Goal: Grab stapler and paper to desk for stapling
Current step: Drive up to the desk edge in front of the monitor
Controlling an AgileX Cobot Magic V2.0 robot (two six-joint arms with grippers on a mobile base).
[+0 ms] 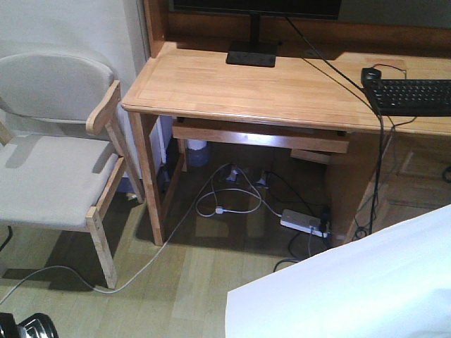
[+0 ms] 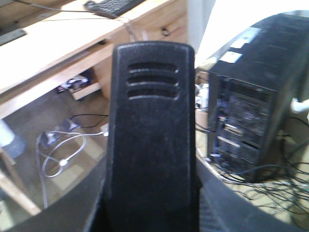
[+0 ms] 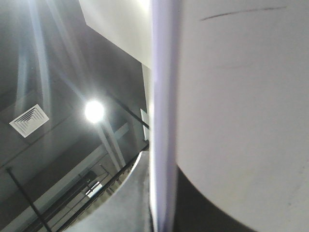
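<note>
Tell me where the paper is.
The paper fills the front view's lower right corner, off the desk; the power strip shows just above its edge.

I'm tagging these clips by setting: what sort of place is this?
Probably an office or study workstation: a wooden desk with monitor and keyboard, a padded chair beside it, a computer tower nearby.

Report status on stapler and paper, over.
End effector jaws hidden, both grips unconfirmed. Stapler fills left wrist view; paper edge-on at right wrist. Desk ahead; keyboard, mouse at its right end.
</note>
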